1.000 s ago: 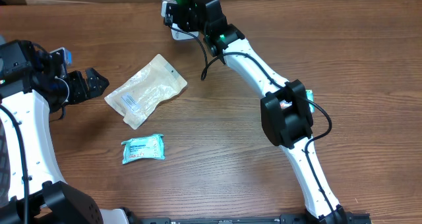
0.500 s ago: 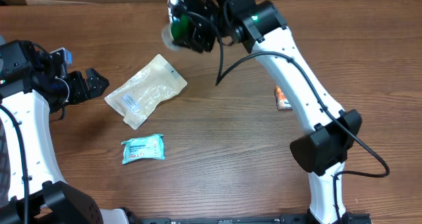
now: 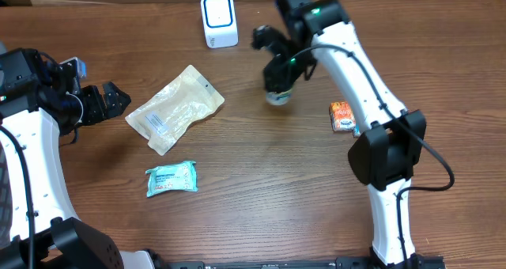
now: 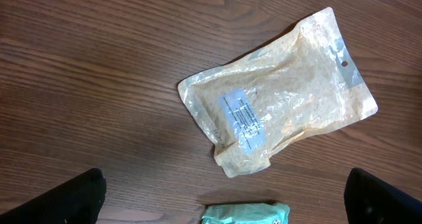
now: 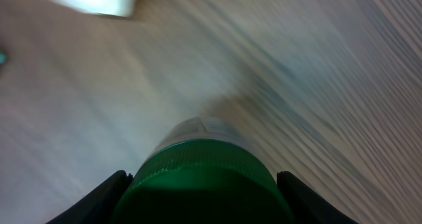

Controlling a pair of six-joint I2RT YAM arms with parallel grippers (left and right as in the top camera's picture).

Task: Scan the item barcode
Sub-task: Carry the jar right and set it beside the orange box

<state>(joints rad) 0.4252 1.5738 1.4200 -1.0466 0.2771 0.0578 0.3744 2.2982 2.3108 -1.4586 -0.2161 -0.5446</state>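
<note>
Inventory: six loose items, two arms, one table.

One of each, no duplicates: one white scanner point(image 3: 219, 20), one beige pouch point(image 3: 175, 109), one teal packet point(image 3: 171, 178), one orange box point(image 3: 341, 116), one teal box, one green-lidded jar point(image 3: 278, 93). The left wrist view shows three of these, the pouch, the top edge of the packet and an edge of the scanner. The right wrist view shows one clearly, the jar, plus one blurred white shape in the top corner that I can't identify. Arms: two, left arm point(image 3: 32, 142) and right arm point(image 3: 356, 71). Grippers: two, left gripper point(image 3: 117, 101) and right gripper point(image 3: 278, 73), each with two fingers. Table point(image 3: 261, 214): one, wood-grain.
</note>
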